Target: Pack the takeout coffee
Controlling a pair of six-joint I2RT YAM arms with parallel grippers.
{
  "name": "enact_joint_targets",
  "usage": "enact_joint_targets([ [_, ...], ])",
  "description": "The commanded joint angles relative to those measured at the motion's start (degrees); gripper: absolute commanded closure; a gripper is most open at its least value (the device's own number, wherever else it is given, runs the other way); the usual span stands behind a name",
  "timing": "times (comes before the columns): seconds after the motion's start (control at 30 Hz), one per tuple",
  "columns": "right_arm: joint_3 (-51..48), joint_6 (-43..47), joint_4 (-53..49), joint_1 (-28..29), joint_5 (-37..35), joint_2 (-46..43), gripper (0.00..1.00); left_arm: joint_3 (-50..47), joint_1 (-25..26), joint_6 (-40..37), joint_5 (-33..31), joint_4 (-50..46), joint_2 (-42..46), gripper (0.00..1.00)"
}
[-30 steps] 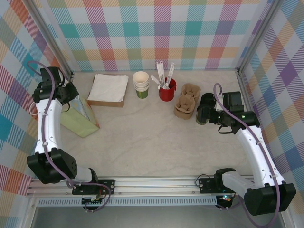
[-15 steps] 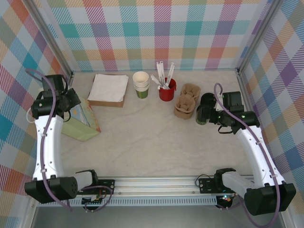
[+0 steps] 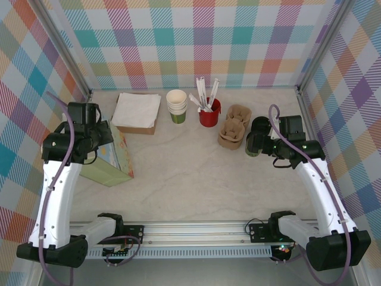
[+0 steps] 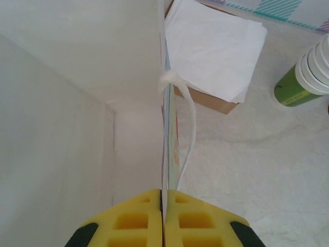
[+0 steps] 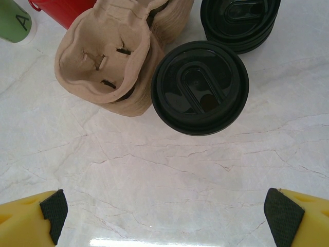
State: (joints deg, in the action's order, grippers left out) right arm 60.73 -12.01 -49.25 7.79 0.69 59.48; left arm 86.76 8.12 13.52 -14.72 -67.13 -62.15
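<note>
my left fingers (image 4: 159,206) are pinching shut on the top edge of the bag (image 3: 106,171), just beside its white handle (image 4: 189,123), and the bag is looking tilted, not standing square on the worktop (image 3: 190,173). my right fingers (image 3: 262,146) are standing wide open with nothing in them, facing the coffee (image 5: 200,87). the coffee is sitting upright on the right of the worktop, right against the carriers (image 5: 103,67), just in front of a stack of spare lids (image 5: 239,20) and well apart from the bag.

here is what i am worrying about. closing in from here, one finger could be catching the carriers or the lids and shoving the cup over. squeezing a paper cup too hard could be popping its lid and spilling. on the other side i am gripping only thin paper, so the bag could be slipping, tearing or sagging shut, leaving no mouth for the coffee. the long carry across is also giving the cup room to tilt.
</note>
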Motion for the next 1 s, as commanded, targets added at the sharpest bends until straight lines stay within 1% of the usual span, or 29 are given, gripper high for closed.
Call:
enact_joint_targets([
  [0.0,-0.2,-0.9,0.3,-0.4,-0.1,-0.8,0.0,2.7,3.0,2.1,-3.2,-3.9,1.2,1.0],
  [0.27,-0.1,-1.2,0.3,-0.4,-0.1,-0.2,0.0,5.1,11.4,6.8,-4.0,-6.2,0.8,1.0],
  [0.5,0.0,-1.7,0.2,-0.5,0.3,0.5,0.0,6.5,22.3,11.3,-7.4,-5.4,-0.5,1.0],
  [0.7,0.0,-1.8,0.1,-0.4,0.3,0.7,0.0,9.5,32.2,13.6,-13.7,-5.8,-5.1,1.0],
  [0.9,-0.6,-1.9,0.1,-0.4,0.0,0.8,0.0,11.7,40.3,15.3,-15.9,-3.9,-10.3,1.0],
  [0.97,-0.7,-1.9,0.1,-0.4,-0.1,0.9,0.0,12.5,42.2,15.6,-15.8,-3.5,-12.4,1.0],
])
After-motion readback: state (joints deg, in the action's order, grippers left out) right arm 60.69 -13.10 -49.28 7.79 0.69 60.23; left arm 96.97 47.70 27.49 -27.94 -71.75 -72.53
